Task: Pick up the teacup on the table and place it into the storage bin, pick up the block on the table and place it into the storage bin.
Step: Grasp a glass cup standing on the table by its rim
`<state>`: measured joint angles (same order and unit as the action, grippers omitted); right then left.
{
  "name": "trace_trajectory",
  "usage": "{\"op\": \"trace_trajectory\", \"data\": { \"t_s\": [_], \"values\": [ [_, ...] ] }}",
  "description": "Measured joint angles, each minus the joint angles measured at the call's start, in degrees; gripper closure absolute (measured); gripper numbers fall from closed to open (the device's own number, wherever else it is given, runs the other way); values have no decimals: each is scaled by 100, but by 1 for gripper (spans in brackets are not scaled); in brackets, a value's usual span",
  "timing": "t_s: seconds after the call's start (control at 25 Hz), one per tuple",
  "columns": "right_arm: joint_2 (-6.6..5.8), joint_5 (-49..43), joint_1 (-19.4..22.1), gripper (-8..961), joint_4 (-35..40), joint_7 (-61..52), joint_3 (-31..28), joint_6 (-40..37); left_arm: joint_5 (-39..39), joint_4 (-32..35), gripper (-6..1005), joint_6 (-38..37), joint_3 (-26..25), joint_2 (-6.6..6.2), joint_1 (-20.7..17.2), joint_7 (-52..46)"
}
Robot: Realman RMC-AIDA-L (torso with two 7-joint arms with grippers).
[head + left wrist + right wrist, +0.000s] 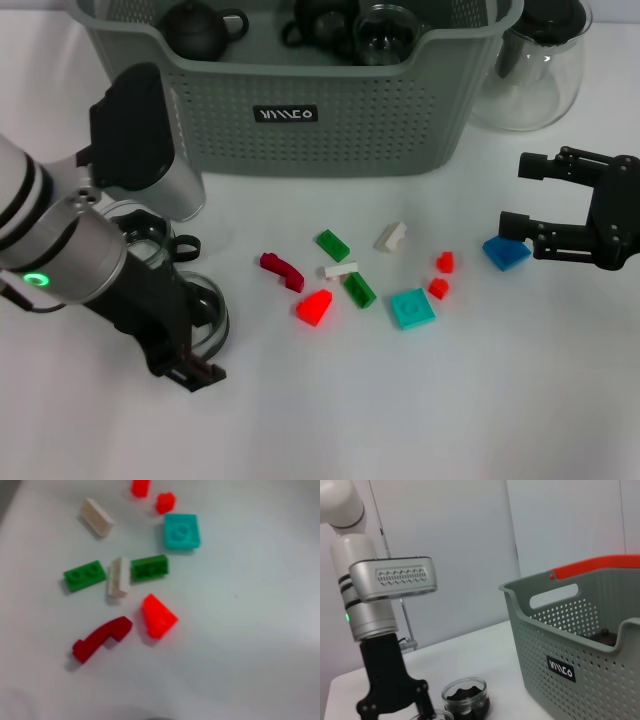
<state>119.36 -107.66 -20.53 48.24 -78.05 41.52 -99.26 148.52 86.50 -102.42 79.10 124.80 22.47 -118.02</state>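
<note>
Teacup (200, 312) sat under your left gripper (185, 350), grip unreadable; your right gripper (540, 215), at three o'clock, gaped empty beside the blue block (506, 252), too high to nudge it.

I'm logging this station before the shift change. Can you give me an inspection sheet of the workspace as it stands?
Surface: white table, no spills seen.
Job's things: storage bin at the back, dark teapots and a glass cup inside; glass teacups by the left arm; blocks scattered mid-table.
Clutter: glass pitcher beside the bin.
Grippers: left gripper low over the teacups; right gripper open beside a blue block.
Cables: a dark cable by the left arm.
Surroundings: pale wall panels.
</note>
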Motion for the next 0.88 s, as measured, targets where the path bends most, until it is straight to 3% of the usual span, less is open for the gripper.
{"op": "trace_trajectory", "data": {
  "t_s": [0.6,0.88],
  "values": [
    [-32,-1,-20,96,-135,0,-3,-2,458,-214,347,465,401,-8,50,-441],
    [-60,0,-37,96,-198,0,-3,-6,592,-409,577,476,470,-24,139,-523]
  ]
}}
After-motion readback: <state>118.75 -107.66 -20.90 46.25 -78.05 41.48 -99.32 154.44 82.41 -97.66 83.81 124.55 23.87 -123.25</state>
